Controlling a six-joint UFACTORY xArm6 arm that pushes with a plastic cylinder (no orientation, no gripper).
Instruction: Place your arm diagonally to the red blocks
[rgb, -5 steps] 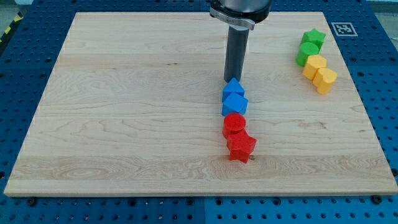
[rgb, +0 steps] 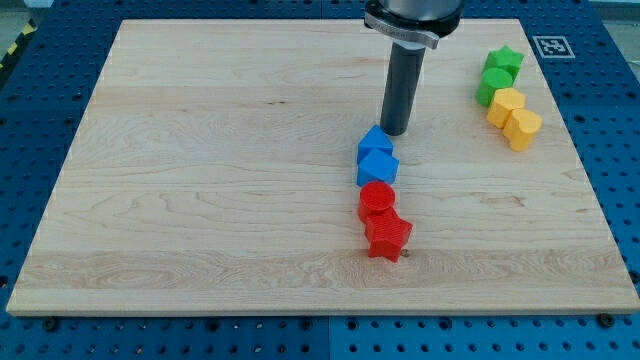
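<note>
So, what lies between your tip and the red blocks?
In the camera view, two blue blocks lie between my tip and the red blocks, stacked in one column toward the view's bottom.

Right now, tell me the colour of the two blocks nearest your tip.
Blue. Both blue blocks sit just left of and below my tip in the camera view, the only view.

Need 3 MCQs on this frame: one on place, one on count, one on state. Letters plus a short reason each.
1. Where is my tip relative to the blue blocks?
A. the view's upper right of them
B. below them
C. far to the view's left

2. How many red blocks are on the board?
A. one
B. two
C. four

3. The two red blocks are:
A. touching
B. far apart
C. stacked

Answers:
1 A: the tip ends just above and right of the top blue block.
2 B: a red round block and a red star.
3 A: they sit against each other, flat on the board.
</note>
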